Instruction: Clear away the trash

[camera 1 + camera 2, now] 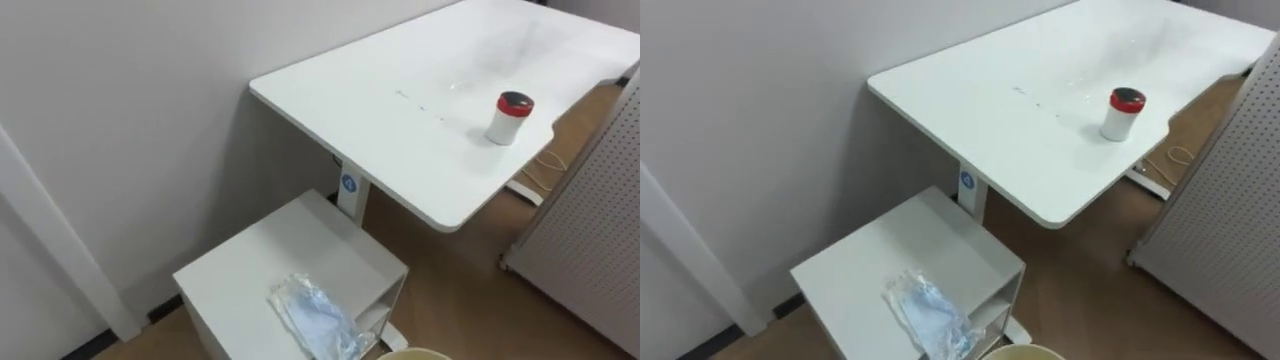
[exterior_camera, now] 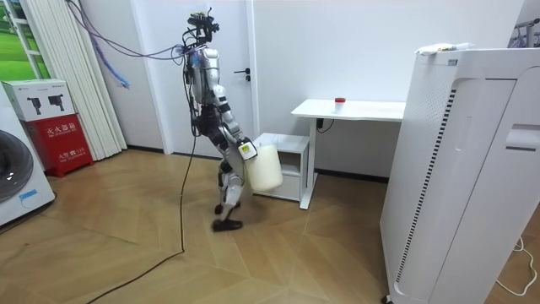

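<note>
Here, the crumpled plastic bag (image 1: 312, 318) is lying on the small white cabinet (image 1: 260, 270), running off the lower edge. The right hand (image 2: 245, 152) is holding a cream bin (image 2: 265, 167).

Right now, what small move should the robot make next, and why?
Probably reach down to the crumpled plastic bag: it lies loose on the low cabinet just ahead, and the bin shows close beside it.
</note>
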Robot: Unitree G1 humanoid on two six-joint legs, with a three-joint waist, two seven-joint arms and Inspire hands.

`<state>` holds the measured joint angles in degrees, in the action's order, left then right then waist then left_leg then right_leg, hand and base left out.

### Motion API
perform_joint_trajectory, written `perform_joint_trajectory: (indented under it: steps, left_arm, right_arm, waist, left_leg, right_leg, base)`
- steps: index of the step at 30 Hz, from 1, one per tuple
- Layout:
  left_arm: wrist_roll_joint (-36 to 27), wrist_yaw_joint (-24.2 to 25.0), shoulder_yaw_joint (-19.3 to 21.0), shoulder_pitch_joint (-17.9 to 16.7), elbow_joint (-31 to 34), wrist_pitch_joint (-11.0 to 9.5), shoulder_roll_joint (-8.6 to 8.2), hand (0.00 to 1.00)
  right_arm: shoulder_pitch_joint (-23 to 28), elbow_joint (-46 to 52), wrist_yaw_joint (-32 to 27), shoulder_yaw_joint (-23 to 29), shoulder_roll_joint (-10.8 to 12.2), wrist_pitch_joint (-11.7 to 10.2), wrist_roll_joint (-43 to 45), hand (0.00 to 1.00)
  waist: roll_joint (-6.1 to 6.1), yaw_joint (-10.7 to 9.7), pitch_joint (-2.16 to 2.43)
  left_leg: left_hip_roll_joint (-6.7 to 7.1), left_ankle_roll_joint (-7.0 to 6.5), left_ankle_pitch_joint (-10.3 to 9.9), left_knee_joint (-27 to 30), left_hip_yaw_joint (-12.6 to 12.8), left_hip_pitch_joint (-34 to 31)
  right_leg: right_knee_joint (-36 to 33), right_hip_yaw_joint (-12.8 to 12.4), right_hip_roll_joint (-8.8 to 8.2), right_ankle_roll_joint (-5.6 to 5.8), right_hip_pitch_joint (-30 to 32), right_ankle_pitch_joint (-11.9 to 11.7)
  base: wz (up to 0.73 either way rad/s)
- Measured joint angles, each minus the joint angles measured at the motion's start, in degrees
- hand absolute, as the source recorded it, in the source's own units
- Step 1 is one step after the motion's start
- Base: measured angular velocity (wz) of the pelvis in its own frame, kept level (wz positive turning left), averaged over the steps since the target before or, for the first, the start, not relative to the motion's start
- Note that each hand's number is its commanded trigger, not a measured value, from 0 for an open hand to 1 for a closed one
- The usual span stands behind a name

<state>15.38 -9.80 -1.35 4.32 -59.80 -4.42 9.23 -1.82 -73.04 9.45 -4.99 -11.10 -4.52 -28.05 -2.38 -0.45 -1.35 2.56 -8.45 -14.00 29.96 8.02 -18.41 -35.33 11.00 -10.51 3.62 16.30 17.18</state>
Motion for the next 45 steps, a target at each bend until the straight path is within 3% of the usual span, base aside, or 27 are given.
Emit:
perform_joint_trajectory:
  steps: [1,3,6,11,15,22,27,32,39,45]
  left_arm:
    - [0.0,-1.1,-1.5,1.2,0.3,-1.2,-0.33,0.00]
    - [0.0,-1.5,-4.2,2.4,1.7,-2.5,-0.93,0.00]
    - [0.0,-3.5,-4.5,3.8,3.1,-5.7,-0.92,0.00]
    - [0.5,-8.9,-6.5,6.2,4.5,-7.4,-0.67,0.00]
    - [0.4,-11.4,-9.4,10.4,4.0,-9.6,-0.40,0.00]
    - [0.0,-13.9,-10.7,15.9,-0.2,-9.7,-1.51,0.00]
    - [0.5,-14.3,-12.6,19.5,-1.1,-9.5,-2.13,0.00]
    - [0.5,-14.3,-14.8,20.2,-1.1,-9.2,-2.08,0.00]
    - [0.5,-14.3,-15.9,24.6,-5.5,-8.7,-2.77,0.00]
    - [2.8,-14.4,-18.1,24.8,-5.7,-8.4,-2.98,0.00]
  right_arm:
    - [-0.6,-0.4,-0.2,-0.7,0.1,-0.5,0.0,1.00]
    - [-0.5,-0.9,-0.6,-1.9,0.1,-1.2,-1.0,1.00]
    - [-1.1,-1.8,-0.1,-4.2,0.5,-2.1,-2.1,1.00]
    - [-3.3,-3.3,0.0,-5.7,0.4,-2.4,-2.3,1.00]
    - [-6.5,-3.8,0.1,-8.8,0.0,-2.4,-2.4,1.00]
    - [-8.2,-3.7,0.1,-11.8,0.1,-2.0,-6.5,1.00]
    - [-10.7,-3.9,0.1,-11.8,-0.2,-2.1,-8.9,1.00]
    - [-11.9,-3.9,-0.1,-11.9,0.1,-2.2,-9.7,1.00]
    - [-14.3,-2.4,0.0,-14.7,0.1,-2.6,-10.5,1.00]
    - [-14.8,-1.9,0.8,-15.3,0.2,-3.2,-12.4,1.00]
  waist:
    - [0.29,-0.5,0.04]
    - [1.35,-0.9,0.41]
    - [1.86,-0.9,0.13]
    - [2.54,-2.9,-0.52]
    - [3.48,-4.3,-1.50]
    - [4.56,-5.8,-2.21]
    - [6.08,-7.5,-3.19]
    - [6.05,-8.7,-3.37]
    - [5.50,-10.8,-4.48]
    - [5.15,-12.0,-4.60]
  left_leg:
    - [-0.11,0.26,-0.1,-0.1,-0.6,0.2]
    - [-0.88,0.86,0.0,-1.0,-1.1,0.5]
    - [-1.86,1.87,0.6,-3.5,-1.0,1.2]
    - [-2.43,2.30,0.8,-4.7,-0.5,0.3]
    - [-2.65,2.34,0.8,-4.7,0.0,-1.6]
    - [-2.68,2.34,0.9,-4.6,0.6,-4.8]
    - [-2.67,2.30,0.9,-2.1,0.5,-9.7]
    - [-2.66,2.32,0.8,-1.2,0.9,-11.7]
    - [-3.22,2.64,0.9,1.8,1.3,-16.2]
    - [-3.81,2.92,0.7,4.0,1.4,-19.8]
  right_leg:
    - [5.6,-0.6,0.91,0.20,-0.1,-3.9]
    - [9.4,-1.1,2.86,-0.24,-0.9,-6.6]
    - [13.7,-1.5,4.92,-0.77,-2.4,-8.8]
    - [14.5,-1.1,5.40,-1.08,-1.2,-8.9]
    - [14.3,-1.4,5.52,-1.13,0.9,-8.9]
    - [13.5,-1.3,4.90,-1.25,4.8,-8.9]
    - [10.9,-0.7,4.45,-1.50,9.6,-8.4]
    - [7.4,-0.6,3.68,-2.08,12.7,-7.1]
    - [3.2,-0.7,3.44,-3.29,17.7,-6.2]
    - [1.5,-0.7,3.49,-4.01,21.3,-5.7]
  base:
    - [0.19]
    - [-0.03]
    - [-0.21]
    - [-0.04]
    - [-0.07]
    - [-0.06]
    - [0.04]
    - [0.03]
    - [0.00]
    - [-0.01]
